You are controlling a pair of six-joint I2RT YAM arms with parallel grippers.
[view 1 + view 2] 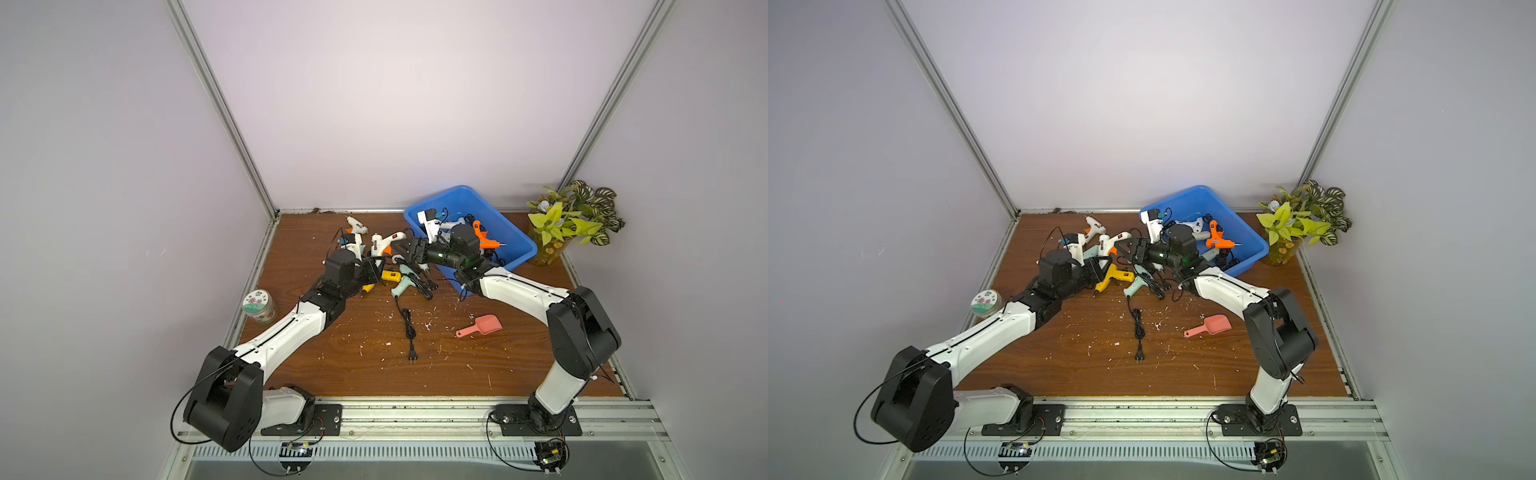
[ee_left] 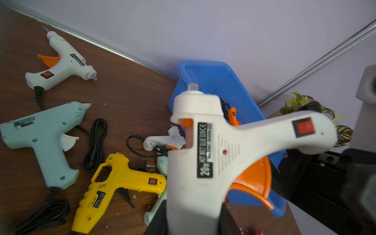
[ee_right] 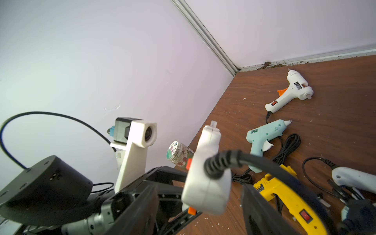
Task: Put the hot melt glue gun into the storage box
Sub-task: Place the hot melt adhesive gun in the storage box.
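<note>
I am clamping the white plastic, orange-triggered hot melt glue gun [image 1: 384, 243] in my left gripper [image 1: 377, 262], just beside the bright blue plastic storage box [image 1: 457, 199], my right gripper [image 1: 395, 249] standing open around its handle.

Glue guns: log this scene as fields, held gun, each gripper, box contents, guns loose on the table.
held gun: white glue gun
left gripper: shut on the white glue gun
right gripper: open, jaws either side of that gun
storage box: orange glue gun and others inside
loose on table: yellow glue gun, mint glue gun, second white gun
</note>
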